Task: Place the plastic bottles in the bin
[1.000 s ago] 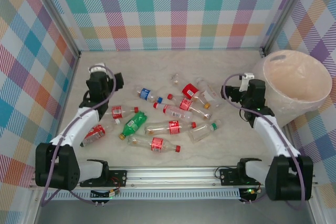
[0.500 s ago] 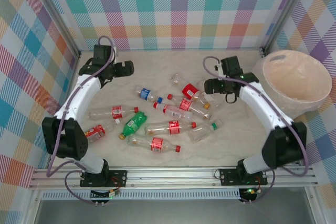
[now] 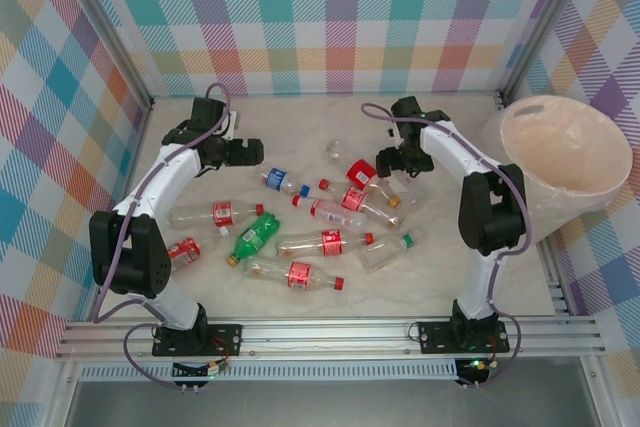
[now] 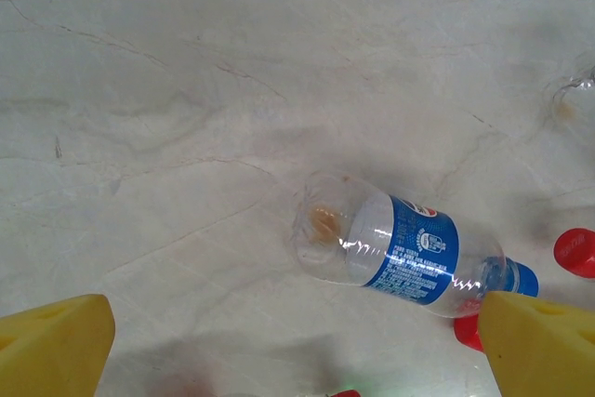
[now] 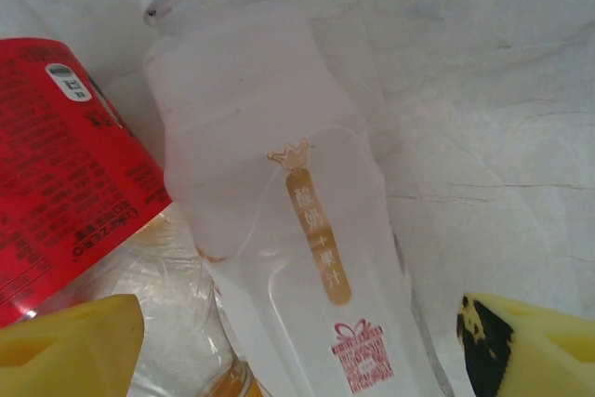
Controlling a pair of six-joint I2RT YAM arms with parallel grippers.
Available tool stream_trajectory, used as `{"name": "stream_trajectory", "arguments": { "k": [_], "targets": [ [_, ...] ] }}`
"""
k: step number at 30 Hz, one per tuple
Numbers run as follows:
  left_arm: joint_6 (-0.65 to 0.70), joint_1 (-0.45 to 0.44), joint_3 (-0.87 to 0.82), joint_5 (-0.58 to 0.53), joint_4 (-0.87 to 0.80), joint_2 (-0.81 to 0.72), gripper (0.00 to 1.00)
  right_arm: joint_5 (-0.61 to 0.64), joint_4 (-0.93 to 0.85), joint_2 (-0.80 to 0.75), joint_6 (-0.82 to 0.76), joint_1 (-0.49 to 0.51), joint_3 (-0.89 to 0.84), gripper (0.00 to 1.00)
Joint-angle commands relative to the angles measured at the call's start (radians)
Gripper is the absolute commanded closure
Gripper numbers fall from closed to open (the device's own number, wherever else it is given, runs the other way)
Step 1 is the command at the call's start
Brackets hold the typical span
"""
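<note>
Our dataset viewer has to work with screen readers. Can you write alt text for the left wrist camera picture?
A clear bottle with a blue label and blue cap lies on its side on a pale marbled table, ahead of the open left gripper, whose yellow fingertips fill the bottom corners. A red cap shows at the right edge.

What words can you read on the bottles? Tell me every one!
"酸奶+果汁": white letters on a gold band running down the frosted white bottle, under a little crown; that is my best reading.
Red-labelled bottle: "ZERO" in dark print, the rest too small to read.
Blue-labelled bottle: print too blurred to read.
Top view: all labels too small to read.
</note>
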Motion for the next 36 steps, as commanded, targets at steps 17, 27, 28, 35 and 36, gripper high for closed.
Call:
{"name": "stream_trajectory", "arguments": {
  "k": [17, 27, 28, 35, 36],
  "targets": [
    [0.005, -0.009, -0.031, 0.042, 0.033, -0.036, 0.0, -0.019, 0.064, 0.13, 0.003, -0.014, -0.011, 0.16],
    [0.009, -0.009, -0.037, 0.029, 0.035, -0.031, 0.0, -0.016, 0.081, 0.096, 0.017, -0.028, -0.035, 0.33],
    [0.009, -0.009, -0.037, 0.03, 0.037, -0.029, 0.0, -0.015, 0.075, 0.085, 0.017, -0.028, -0.032, 0.34],
    [0.009, -0.009, -0.038, 0.027, 0.039, -0.019, 0.0, -0.024, -0.009, -0.077, 0.017, -0.028, 0.035, 0.38],
    [0.007, -0.009, -0.037, 0.029, 0.04, -0.016, 0.0, -0.025, -0.031, -0.112, 0.016, -0.028, 0.059, 0.39]
  ]
}}
